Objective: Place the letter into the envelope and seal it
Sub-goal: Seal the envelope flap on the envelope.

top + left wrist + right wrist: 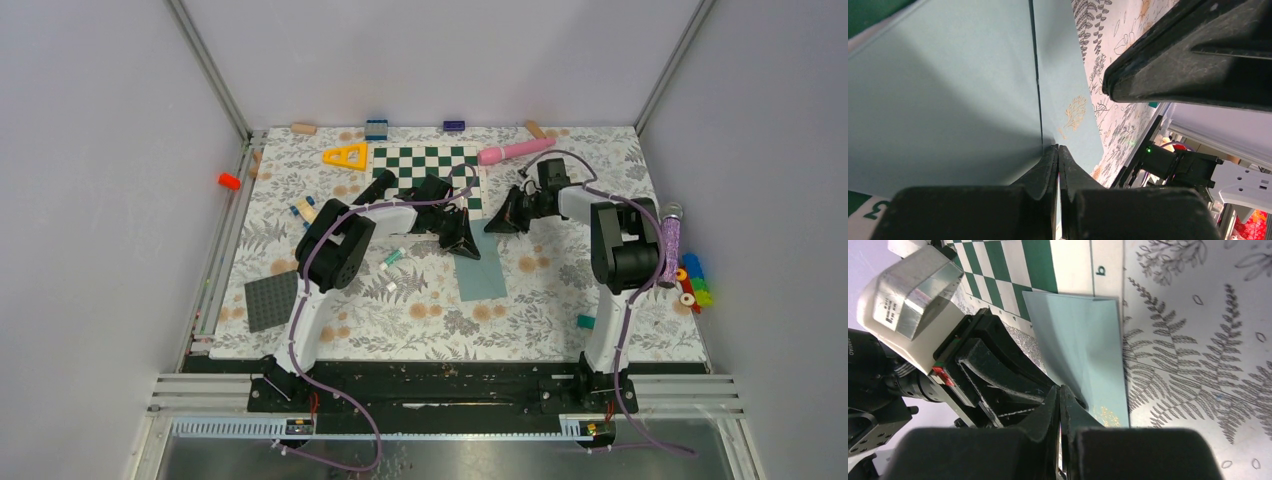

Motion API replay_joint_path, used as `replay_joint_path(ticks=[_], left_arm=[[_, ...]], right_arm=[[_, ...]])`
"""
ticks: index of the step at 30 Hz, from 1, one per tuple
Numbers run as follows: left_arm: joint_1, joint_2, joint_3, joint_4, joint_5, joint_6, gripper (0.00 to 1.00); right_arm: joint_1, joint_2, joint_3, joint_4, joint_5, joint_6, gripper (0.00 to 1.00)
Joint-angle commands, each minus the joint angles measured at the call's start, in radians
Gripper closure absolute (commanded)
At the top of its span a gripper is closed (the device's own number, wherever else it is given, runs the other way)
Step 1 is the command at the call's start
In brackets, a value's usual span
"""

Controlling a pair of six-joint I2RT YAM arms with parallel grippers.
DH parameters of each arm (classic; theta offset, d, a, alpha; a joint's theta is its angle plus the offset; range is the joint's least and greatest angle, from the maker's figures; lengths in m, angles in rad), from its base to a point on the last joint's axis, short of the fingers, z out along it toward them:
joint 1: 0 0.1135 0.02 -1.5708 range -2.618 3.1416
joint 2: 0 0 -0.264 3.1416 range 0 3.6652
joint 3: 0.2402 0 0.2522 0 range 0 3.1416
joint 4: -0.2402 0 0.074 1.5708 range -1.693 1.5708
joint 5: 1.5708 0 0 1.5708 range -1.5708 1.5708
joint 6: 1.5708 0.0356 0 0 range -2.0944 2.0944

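Envelope (483,278), one; left claw (1058,150), right claw (1059,390).

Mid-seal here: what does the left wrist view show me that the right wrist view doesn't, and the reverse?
Left wrist only: a crease line along the envelope running to the shut left gripper; a green light on the right arm. Right wrist only: beyond the shut right gripper, the envelope's far end reaching the checkered chessboard. Both: the envelope's gold print, the floral cloth, the other arm's gripper. The letter appears in neither.
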Motion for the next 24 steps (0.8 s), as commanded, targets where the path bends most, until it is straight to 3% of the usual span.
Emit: replay_joint_path(ticks=[1,12,24], left_arm=[[-0.005,0.027,-0.024,-0.015,-0.032,0.021,1.0],[0.0,0.013,-0.035,-0.007,-0.034,0.017,1.0],[0.002,0.012,-0.032,-0.006,-0.032,0.016,1.0]], right_arm=[[0.054,0.011,0.084,-0.077,0.047,-0.005,1.0],[0.094,-0.008,0.054,-0.181,0.231,-0.064,1.0],[0.139,0.028,0.072,-0.227,0.276,-0.09,1.0]])
